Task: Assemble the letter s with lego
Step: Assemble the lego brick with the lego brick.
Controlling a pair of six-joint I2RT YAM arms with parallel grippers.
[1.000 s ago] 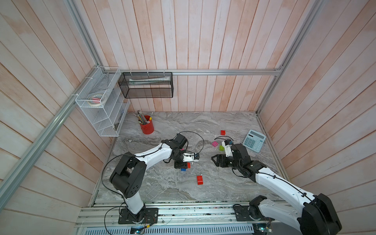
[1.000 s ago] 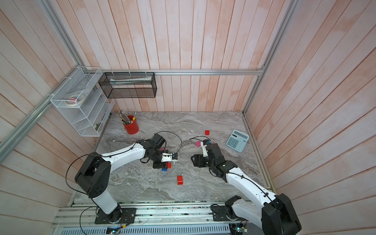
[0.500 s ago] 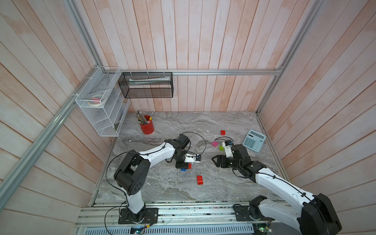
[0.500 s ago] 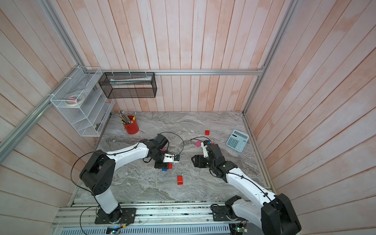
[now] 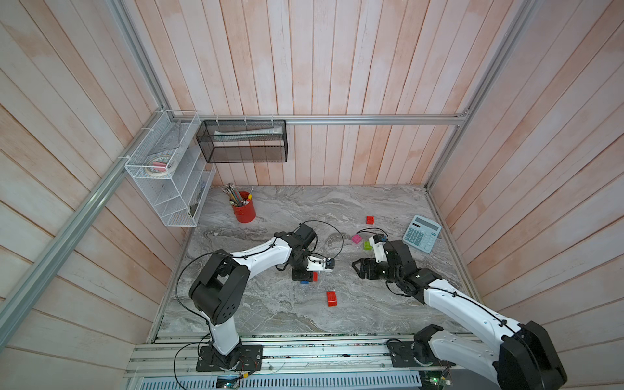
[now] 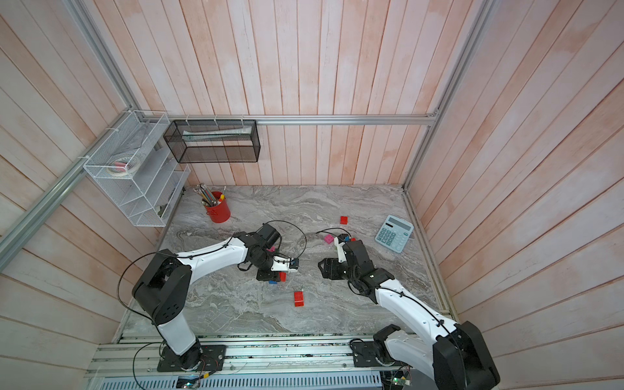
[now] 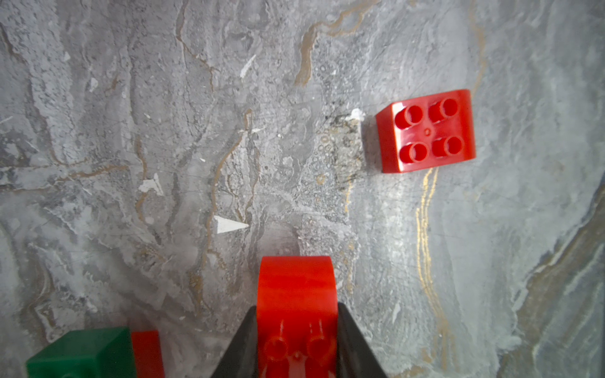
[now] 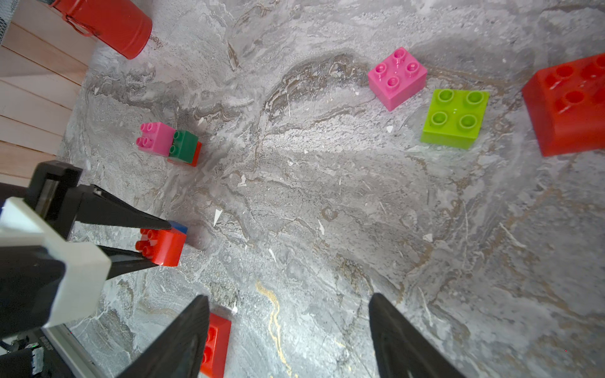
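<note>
We have the left claw closed narrow on a red brick, gripped by its two sides, low over the tabletop. A blue brick sits right against it; we cannot tell whether the two are joined. The right claw stands wide open and empty, with a loose red brick just beside one finger. The started piece, pink and dark green on red, lies near the left claw. A pink brick, a lime brick and a big red brick lie well apart from it. We judge the letter barely begun, and this a placing step. Next we need to square the held brick with its partner, press straight down, and brace with the free claw if things slide.
</note>
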